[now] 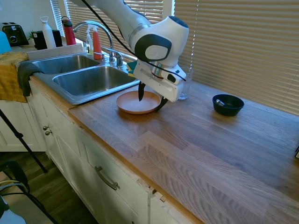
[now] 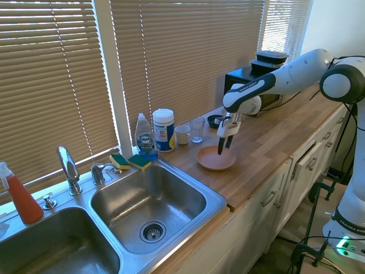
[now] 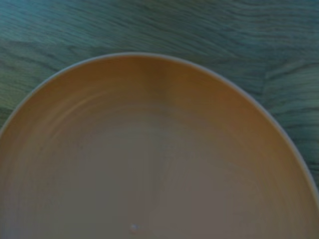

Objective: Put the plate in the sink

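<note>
The salmon-orange plate point(image 1: 128, 102) lies flat on the wooden counter just right of the sink point(image 1: 70, 97). My gripper point(image 1: 151, 100) is down at the plate's right rim and open. One dark finger point(image 1: 140, 92) stands inside the plate and the other point(image 1: 162, 103) outside its rim. In the second exterior view the gripper point(image 2: 223, 147) hangs over the plate point(image 2: 211, 161), which sits beside the near basin of the sink point(image 2: 219, 200). The wrist view is filled by the plate point(image 3: 159, 159) from close above.
A dark blue bowl point(image 1: 228, 104) sits further right on the counter. A glass point(image 2: 197, 129), mug point(image 2: 182, 135), wipes canister point(image 2: 163, 130), soap bottle point(image 2: 145, 138) and sponges point(image 2: 130, 161) line the window side. The faucet point(image 2: 68, 168) stands behind the basins.
</note>
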Controlling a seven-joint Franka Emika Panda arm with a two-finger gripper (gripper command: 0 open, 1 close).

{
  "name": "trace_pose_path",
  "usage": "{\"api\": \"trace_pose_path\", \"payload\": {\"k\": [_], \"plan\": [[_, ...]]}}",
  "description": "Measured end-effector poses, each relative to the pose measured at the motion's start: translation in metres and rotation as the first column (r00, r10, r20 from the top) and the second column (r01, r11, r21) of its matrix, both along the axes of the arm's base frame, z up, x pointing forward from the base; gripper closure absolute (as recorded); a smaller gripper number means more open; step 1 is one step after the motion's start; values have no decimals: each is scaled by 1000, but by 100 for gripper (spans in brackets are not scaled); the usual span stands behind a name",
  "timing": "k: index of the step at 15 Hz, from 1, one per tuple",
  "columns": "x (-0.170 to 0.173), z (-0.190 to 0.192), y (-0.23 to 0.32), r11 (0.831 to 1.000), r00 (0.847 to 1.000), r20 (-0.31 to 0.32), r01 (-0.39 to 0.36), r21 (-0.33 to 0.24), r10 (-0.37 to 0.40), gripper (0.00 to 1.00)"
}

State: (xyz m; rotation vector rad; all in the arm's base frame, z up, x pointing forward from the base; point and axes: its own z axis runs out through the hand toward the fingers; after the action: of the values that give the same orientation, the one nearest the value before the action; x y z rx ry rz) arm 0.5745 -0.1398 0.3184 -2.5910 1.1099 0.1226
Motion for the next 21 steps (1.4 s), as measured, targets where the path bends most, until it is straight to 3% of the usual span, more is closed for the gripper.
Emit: {"api": "trace_pose_path", "payload": {"k": [12, 21], "plan": [[8, -8, -8, 1000, 1000, -26, -6, 24, 7, 100], [17, -12, -12, 996, 999, -18, -31, 87, 33, 100]]}}
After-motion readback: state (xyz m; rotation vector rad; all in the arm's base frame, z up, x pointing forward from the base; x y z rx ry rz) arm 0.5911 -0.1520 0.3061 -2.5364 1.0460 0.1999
